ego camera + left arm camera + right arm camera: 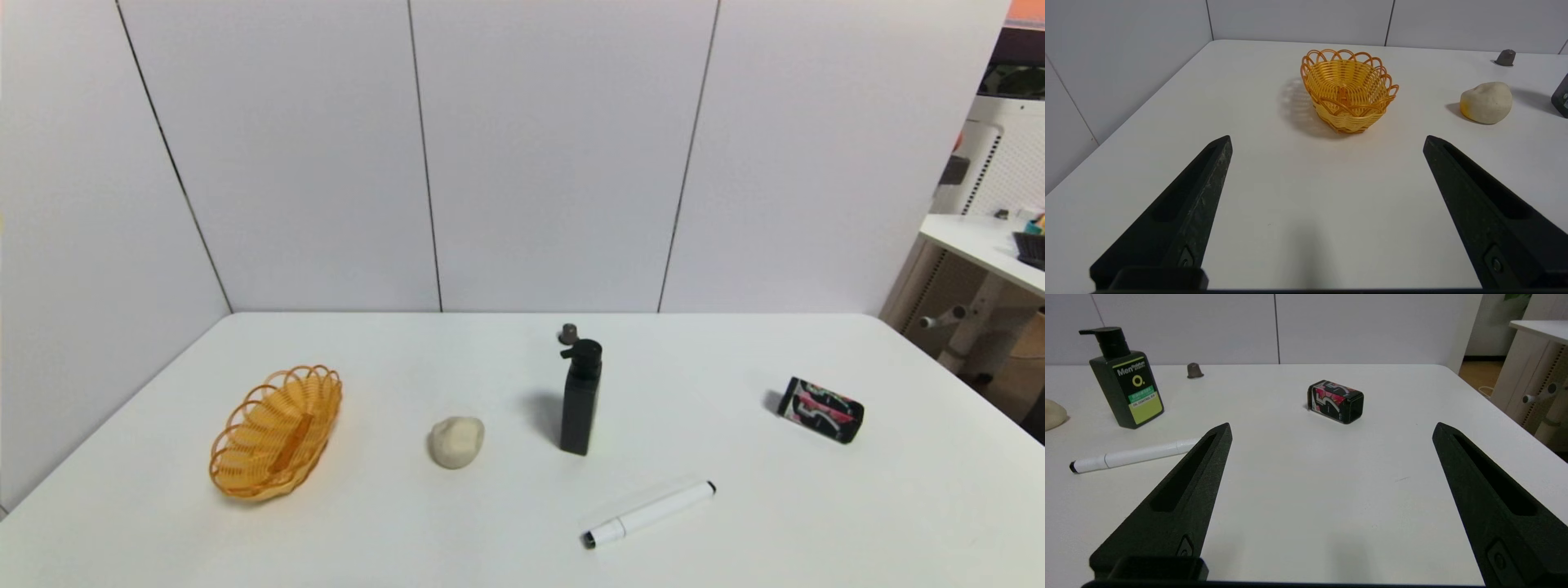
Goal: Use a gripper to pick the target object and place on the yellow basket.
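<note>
The target object, a tall black pump bottle point(580, 400) with a green label point(1126, 390), stands upright near the table's middle. The yellow basket point(277, 431) point(1348, 89) lies empty at the left of the table. Neither arm shows in the head view. My left gripper point(1327, 141) hovers open over bare table near the front, facing the basket, nothing between its black fingers point(1192, 204). My right gripper point(1331, 428) is open too, low over the table near the front right, well short of the bottle.
A beige lump point(456, 442) point(1486, 102) sits between basket and bottle. A white marker pen point(649, 514) point(1133, 456) lies in front of the bottle. A black can with pink-red print point(820, 410) point(1336, 401) lies on its side at the right. A small grey cap point(568, 333) sits behind the bottle.
</note>
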`<state>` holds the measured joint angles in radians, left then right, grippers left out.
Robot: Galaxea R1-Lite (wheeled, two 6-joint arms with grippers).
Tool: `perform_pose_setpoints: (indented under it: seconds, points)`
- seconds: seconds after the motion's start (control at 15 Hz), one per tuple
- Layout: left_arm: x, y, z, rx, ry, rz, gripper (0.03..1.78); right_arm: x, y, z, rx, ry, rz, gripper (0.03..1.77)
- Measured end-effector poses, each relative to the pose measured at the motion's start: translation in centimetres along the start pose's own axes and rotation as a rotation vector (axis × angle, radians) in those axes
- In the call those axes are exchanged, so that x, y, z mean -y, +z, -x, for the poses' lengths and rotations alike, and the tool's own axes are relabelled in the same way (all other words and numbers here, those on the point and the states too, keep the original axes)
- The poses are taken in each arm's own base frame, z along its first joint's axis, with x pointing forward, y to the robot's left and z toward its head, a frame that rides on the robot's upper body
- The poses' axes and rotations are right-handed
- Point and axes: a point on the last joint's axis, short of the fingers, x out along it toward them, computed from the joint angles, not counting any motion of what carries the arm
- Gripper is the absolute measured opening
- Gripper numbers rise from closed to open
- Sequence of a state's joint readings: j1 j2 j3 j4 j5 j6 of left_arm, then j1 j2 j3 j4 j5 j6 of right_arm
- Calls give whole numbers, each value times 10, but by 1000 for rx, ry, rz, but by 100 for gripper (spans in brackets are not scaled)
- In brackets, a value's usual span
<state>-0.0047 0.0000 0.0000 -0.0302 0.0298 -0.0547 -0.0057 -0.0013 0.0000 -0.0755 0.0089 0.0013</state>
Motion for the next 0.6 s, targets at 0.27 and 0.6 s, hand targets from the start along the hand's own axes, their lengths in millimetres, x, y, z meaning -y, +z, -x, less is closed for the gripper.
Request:
perform_pose_setpoints:
  seconds: [0.27, 0.6]
  points:
    - [0, 0, 0, 0, 0, 0, 169, 0, 0, 0, 2, -18, -34, 169]
    - [0, 0, 0, 0, 0, 0, 169, 0, 0, 0, 2, -18, -34, 169]
